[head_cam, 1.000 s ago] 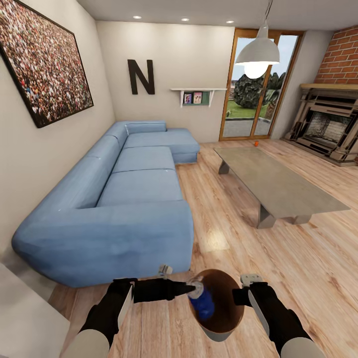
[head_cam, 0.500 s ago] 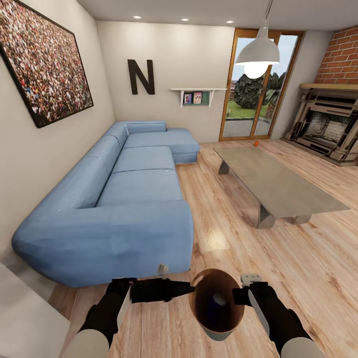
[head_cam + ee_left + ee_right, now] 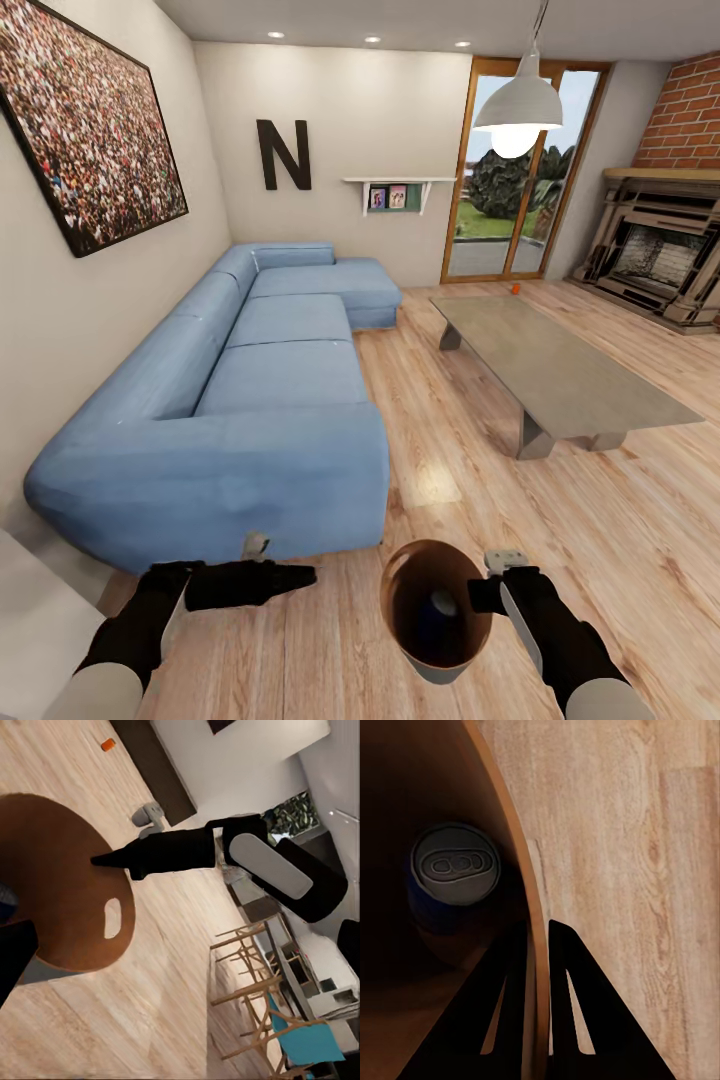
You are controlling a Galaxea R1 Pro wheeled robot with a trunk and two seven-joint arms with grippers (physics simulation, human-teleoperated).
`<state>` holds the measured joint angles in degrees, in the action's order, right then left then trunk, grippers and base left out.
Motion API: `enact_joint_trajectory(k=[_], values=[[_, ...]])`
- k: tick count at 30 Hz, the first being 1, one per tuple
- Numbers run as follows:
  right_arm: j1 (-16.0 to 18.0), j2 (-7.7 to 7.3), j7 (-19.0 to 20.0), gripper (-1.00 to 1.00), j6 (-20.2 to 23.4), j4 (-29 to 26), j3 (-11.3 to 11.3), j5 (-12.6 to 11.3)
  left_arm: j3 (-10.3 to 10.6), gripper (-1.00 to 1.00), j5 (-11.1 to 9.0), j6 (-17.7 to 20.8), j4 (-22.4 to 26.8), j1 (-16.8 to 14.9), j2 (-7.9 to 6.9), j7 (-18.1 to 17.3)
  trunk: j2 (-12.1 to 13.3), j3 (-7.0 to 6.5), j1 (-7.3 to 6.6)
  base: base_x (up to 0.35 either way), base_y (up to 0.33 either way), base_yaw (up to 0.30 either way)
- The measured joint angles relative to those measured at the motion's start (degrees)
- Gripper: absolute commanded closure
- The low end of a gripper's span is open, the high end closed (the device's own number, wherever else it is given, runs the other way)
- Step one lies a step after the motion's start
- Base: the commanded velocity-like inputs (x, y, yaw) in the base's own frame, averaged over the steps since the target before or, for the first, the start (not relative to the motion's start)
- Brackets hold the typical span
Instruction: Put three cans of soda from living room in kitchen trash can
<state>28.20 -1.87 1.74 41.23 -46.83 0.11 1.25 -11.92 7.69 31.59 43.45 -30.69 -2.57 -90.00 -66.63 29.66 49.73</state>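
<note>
Since a second ago the left tool [image 3: 300, 576] has drawn back from over the trash can [image 3: 400, 640] toward the sofa [image 3: 240, 400], empty, with its fingers spread wide open. Largest in the room is that light-blue corner sofa, then the low grey table [image 3: 560, 370] on the wood floor [image 3: 640, 520]. Held off the floor, the trash can has its rim pinched between the right tool's [image 3: 536, 937] two fingers. Inside it, the dark blue soda can [image 3: 454, 874] now stands upright. A tiny orange can [image 3: 516, 288] sits beyond the table's far end.
</note>
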Motion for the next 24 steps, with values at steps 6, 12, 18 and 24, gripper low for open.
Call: enact_joint_trajectory(k=[6, 12, 18, 24], values=[[0.00, -0.06, 0.00, 1.00, 0.00, 0.00, 0.00, -0.02, -1.63, -1.00, 0.08, -0.10, -2.82, 0.01, -6.57, 0.00, 0.00, -0.09, 0.00, 0.000, 0.000, 0.000], [0.00, -0.07, 0.00, 1.00, 0.00, 0.00, 0.00, -0.02, -6.15, -1.00, 0.27, -4.73, -9.11, 0.01, -10.51, 0.00, 0.00, -0.54, 0.00, 0.000, 0.000, 0.000], [0.00, -0.07, 0.00, 1.00, -0.07, 0.00, 0.00, -0.02, -8.91, -1.00, 0.37, -11.51, -15.56, 0.02, -11.49, 0.00, 0.00, -1.08, 0.00, 0.000, 0.000, 0.000], [0.00, -0.07, 0.01, 1.00, -0.08, -0.04, 0.00, -0.03, -9.21, -1.00, 0.39, -14.14, -16.88, 0.01, -11.57, 0.00, 0.00, -1.64, 0.00, 0.000, 0.000, 0.000]])
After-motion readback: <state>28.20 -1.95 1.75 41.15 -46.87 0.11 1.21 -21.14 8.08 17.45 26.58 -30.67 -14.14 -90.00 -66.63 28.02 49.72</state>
